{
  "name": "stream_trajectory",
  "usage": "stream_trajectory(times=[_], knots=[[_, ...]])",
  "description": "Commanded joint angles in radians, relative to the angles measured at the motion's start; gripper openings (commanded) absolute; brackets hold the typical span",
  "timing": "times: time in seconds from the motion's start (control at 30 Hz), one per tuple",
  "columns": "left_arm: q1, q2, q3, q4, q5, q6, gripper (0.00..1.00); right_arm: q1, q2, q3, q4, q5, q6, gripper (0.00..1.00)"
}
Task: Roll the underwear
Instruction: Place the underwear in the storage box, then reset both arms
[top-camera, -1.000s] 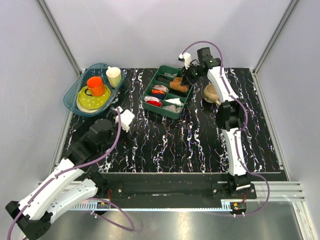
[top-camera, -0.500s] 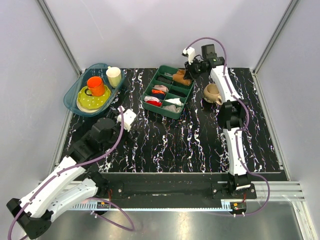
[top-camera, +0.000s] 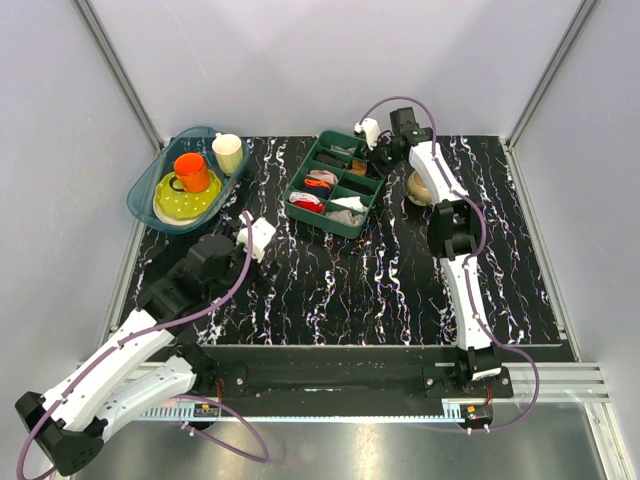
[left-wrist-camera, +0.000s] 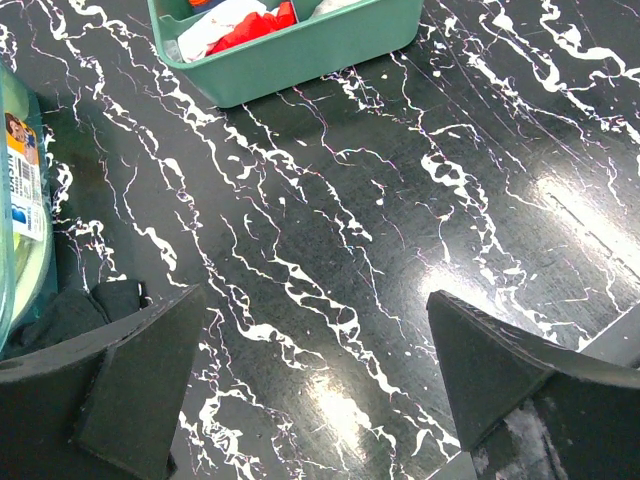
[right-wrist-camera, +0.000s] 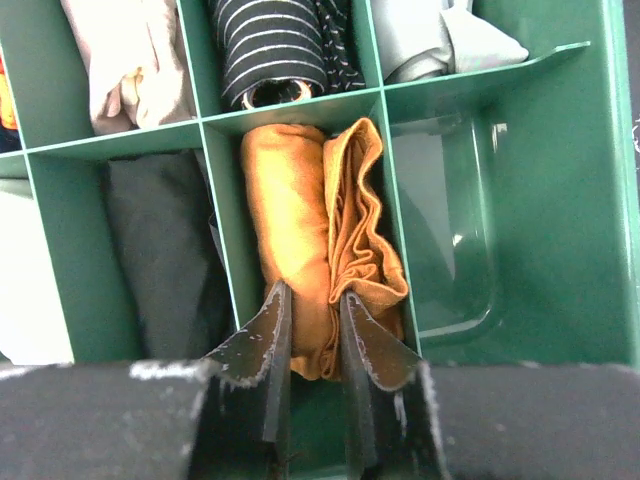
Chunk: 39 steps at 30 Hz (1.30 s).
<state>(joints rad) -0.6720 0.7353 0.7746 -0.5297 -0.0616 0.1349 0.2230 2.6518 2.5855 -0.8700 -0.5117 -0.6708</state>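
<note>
- Right wrist view: the rust-orange soft fabric underwear (right-wrist-camera: 300, 210) lies bunched as two long folds in one compartment of the dark green plastic divided tray (right-wrist-camera: 615, 150). A black striped fabric roll (right-wrist-camera: 275, 50) sits in the compartment beyond it.
- From the top view, that tray stands near the middle of the far edge of the black white-veined tabletop (left-wrist-camera: 400, 200).
- The right arm's fingers (right-wrist-camera: 265, 335) are drawn almost together inside the compartment, pinching the near end of the left fold. The other fold lies free beside the right finger.
- The left arm's fingers (left-wrist-camera: 135, 375) are spread wide over bare tabletop towards the near left corner, with nothing between them.
- Handling, as I judge it: the garment is light, limp and a little stretchy. It should keep its bundled shape while held, and may drag on the dividers.
- A pinch through several layers should bring the whole piece out. For rolling, the waistband is probably the firmest edge to take, but it does not show here.
</note>
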Motion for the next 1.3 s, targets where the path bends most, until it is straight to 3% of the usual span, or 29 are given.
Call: stream_trajectory(times=[0.0, 0.3, 0.5, 0.57, 0.73, 0.87, 0.9, 0.93, 1.03, 1.1, 1.2, 1.27], knots=[[0.003, 0.006, 0.003, 0.025, -0.021, 0.014, 0.99, 0.015, 0.013, 0.002, -0.058, 0.078, -0.072, 0.19], [0.003, -0.007, 0.003, 0.025, -0.023, 0.006, 0.99, 0.018, -0.12, 0.041, -0.066, 0.052, -0.032, 0.71], [0.003, -0.033, 0.003, 0.027, -0.032, -0.003, 0.99, 0.018, -0.281, 0.033, -0.058, 0.015, 0.008, 0.84], [0.002, -0.043, 0.0, 0.036, -0.044, -0.02, 0.99, 0.018, -0.332, -0.005, -0.075, 0.004, 0.02, 0.98], [0.028, -0.108, -0.005, 0.072, -0.078, -0.131, 0.99, 0.003, -0.581, -0.23, -0.064, -0.045, 0.176, 1.0], [0.155, -0.14, 0.024, 0.044, -0.03, -0.263, 0.99, -0.053, -0.746, -0.411, -0.011, -0.182, 0.419, 1.0], [0.242, -0.137, 0.031, 0.033, 0.003, -0.283, 0.99, -0.056, -0.841, -0.465, 0.026, -0.106, 0.538, 1.0], [0.293, -0.129, 0.037, 0.013, 0.107, -0.314, 0.99, -0.057, -0.901, -0.62, 0.154, -0.031, 0.606, 1.0], [0.484, -0.099, 0.054, -0.001, 0.309, -0.376, 0.99, -0.057, -1.159, -0.915, 0.364, 0.215, 0.705, 1.0], [0.538, -0.088, 0.063, -0.007, 0.336, -0.392, 0.99, -0.057, -1.338, -1.036, 0.446, 0.414, 0.743, 1.0], [0.54, -0.089, 0.092, -0.036, 0.313, -0.429, 0.99, -0.057, -1.51, -1.195, 0.493, 0.559, 0.729, 1.0], [0.54, -0.091, 0.123, -0.075, 0.325, -0.442, 0.99, -0.056, -1.575, -1.223, 0.444, 0.569, 0.721, 1.0]])
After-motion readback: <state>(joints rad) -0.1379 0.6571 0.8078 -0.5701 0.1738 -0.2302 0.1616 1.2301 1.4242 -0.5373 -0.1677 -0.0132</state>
